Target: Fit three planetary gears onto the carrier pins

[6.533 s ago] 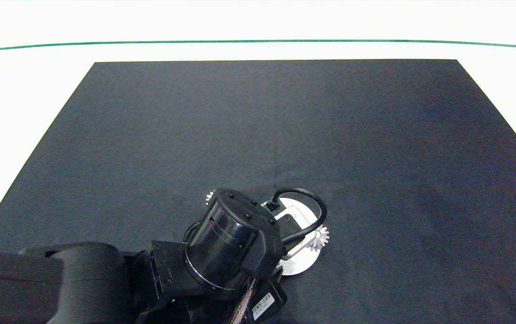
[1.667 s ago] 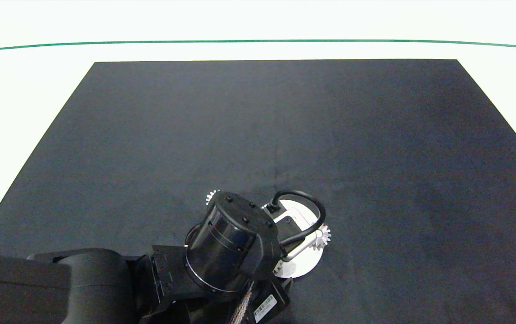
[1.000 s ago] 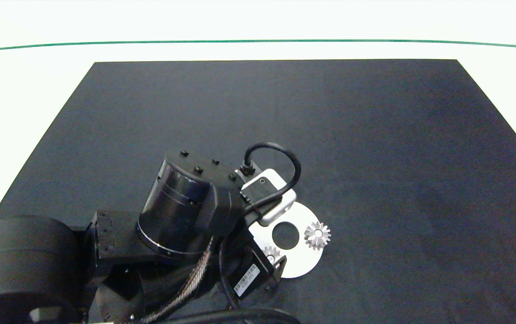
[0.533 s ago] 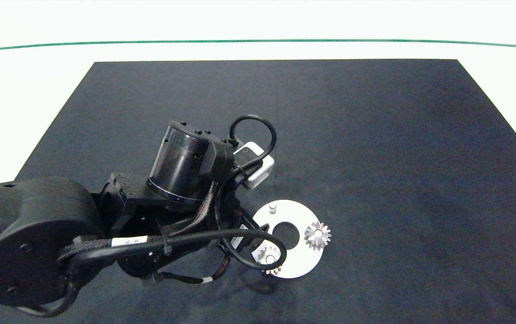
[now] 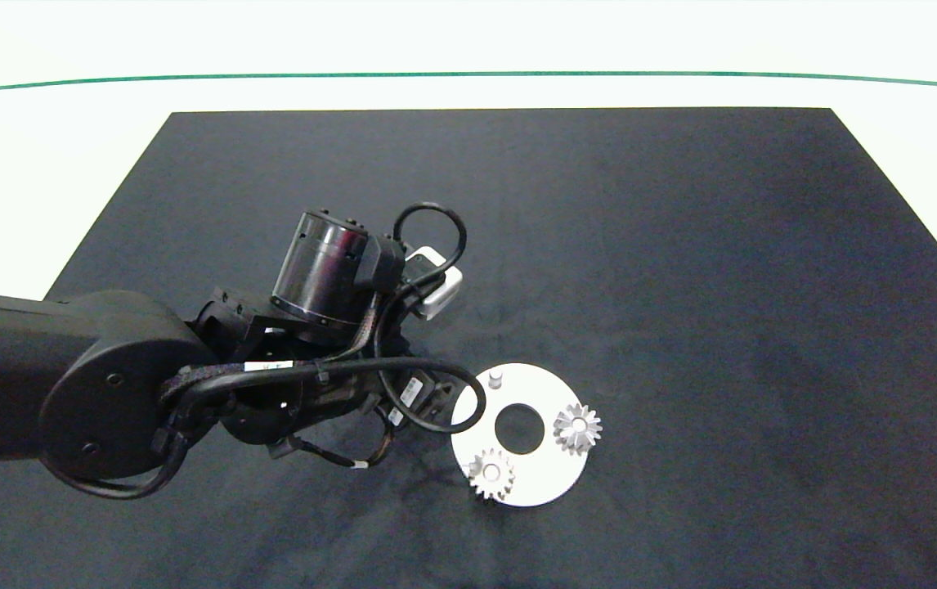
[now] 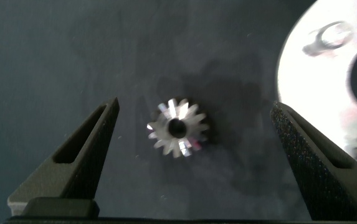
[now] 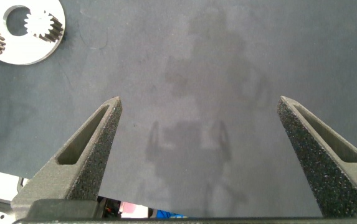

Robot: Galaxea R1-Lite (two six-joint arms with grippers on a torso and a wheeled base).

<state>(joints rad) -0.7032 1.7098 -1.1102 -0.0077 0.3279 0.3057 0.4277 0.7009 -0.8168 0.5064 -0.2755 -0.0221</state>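
Note:
The white carrier disc (image 5: 546,483) lies on the black mat. Two planetary gears sit on its pins, one at the right (image 5: 576,428) and one at the front left (image 5: 491,474). The far carrier pin (image 5: 495,377) is bare. A third gear (image 6: 178,127) lies flat on the mat just left of the disc (image 6: 315,81), between the fingers of my open left gripper (image 6: 195,106), untouched. In the head view the left arm (image 5: 329,270) hides that gear. My right gripper (image 7: 200,101) hangs open over bare mat, far from the disc (image 7: 38,53).
The black mat (image 5: 681,245) covers the white table, with a green line (image 5: 468,75) beyond it. The right arm is outside the head view. Cables loop around the left wrist next to the disc's left rim.
The left arm has moved away from the disc, leaving a second gear on the front-left pin. It swung back and to the left, and its open fingers now straddle the loose gear.

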